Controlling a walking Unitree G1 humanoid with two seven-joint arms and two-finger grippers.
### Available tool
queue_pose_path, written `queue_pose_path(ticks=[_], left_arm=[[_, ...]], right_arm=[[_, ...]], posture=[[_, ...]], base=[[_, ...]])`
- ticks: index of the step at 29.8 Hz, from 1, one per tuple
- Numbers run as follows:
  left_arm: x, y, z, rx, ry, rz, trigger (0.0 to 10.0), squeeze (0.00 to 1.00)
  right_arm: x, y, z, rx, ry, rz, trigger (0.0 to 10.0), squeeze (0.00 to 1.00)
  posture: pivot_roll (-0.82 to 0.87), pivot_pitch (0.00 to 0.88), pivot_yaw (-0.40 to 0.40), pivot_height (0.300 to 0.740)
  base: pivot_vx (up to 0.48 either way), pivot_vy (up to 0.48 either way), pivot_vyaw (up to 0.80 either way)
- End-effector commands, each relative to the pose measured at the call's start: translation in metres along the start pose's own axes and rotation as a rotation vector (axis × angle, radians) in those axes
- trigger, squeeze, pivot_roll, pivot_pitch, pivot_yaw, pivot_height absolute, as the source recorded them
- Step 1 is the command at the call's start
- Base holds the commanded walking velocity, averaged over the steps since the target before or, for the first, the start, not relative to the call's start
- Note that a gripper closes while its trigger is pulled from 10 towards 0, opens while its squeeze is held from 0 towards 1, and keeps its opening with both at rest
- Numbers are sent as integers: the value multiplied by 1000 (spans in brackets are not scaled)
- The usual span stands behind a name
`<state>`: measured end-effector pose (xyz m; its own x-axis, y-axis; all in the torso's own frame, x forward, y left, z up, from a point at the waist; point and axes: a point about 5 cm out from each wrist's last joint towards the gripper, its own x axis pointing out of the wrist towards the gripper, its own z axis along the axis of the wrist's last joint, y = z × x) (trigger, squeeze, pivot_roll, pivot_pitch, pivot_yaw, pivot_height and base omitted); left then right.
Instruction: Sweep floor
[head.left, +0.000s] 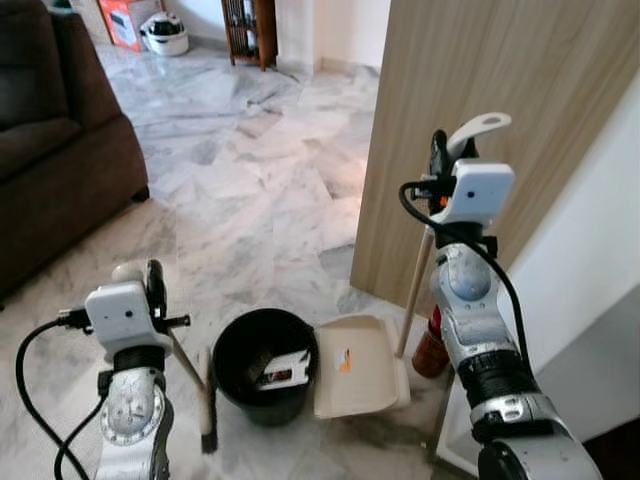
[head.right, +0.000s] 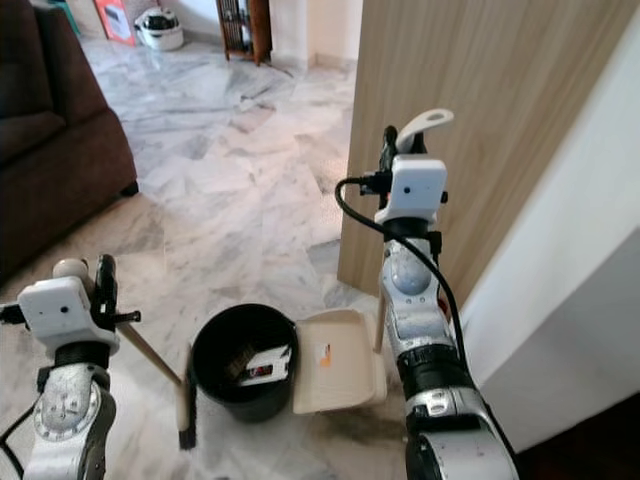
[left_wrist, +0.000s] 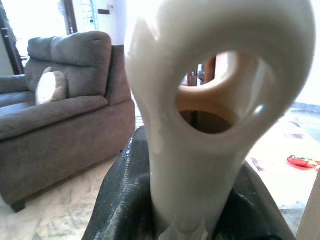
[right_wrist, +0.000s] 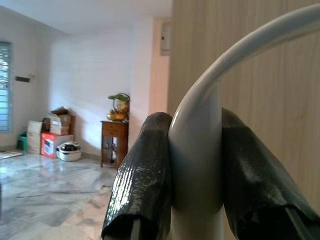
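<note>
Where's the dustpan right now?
In the left eye view the dustpan hangs above the marble floor at lower centre, touching the black bin, its handle held by the right tool.

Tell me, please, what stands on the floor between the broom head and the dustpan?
In the left eye view, a black bin holding some litter stands between the broom head and the cream dustpan; the dustpan's edge sits right beside its rim.

Brown sofa (head.left: 55, 150) far left; wooden panel (head.left: 480, 90) right; white appliance (head.left: 165, 35) beyond
</note>
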<state>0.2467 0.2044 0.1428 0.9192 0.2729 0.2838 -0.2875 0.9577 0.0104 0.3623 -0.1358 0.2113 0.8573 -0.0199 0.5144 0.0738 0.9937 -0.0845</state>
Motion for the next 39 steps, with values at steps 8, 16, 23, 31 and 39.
queue_pose_path(ticks=[8, 16, 23, 31, 39], left_arm=[[1, 0, 9, -9, -55, -1, 10000, 0], [1, 0, 9, -10, -56, 0, 10000, 0], [2, 1, 7, -7, -52, 2, 10000, 0], [4, 1, -30, -23, 101, -44, 10000, 0], [0, 1, -51, -15, 168, -50, 10000, 0]], right_arm=[[7, 2, 12, 18, -60, 0, 10000, 0], [7, 3, 11, 21, -55, 3, 10000, 0], [5, 3, 7, 24, -39, 7, 10000, 0], [-21, 7, -47, 137, 245, 62, 10000, 0], [-48, 2, -72, 167, 365, 54, 10000, 0]], posture=[[120, 16, 17, 740], [118, 16, 15, 740], [116, 17, 15, 740], [107, 21, 13, 740], [84, 17, 14, 740]], base=[[-276, 0, 0], [-277, 0, 0], [-233, 0, 0], [0, 0, 0], [0, 0, 0]])
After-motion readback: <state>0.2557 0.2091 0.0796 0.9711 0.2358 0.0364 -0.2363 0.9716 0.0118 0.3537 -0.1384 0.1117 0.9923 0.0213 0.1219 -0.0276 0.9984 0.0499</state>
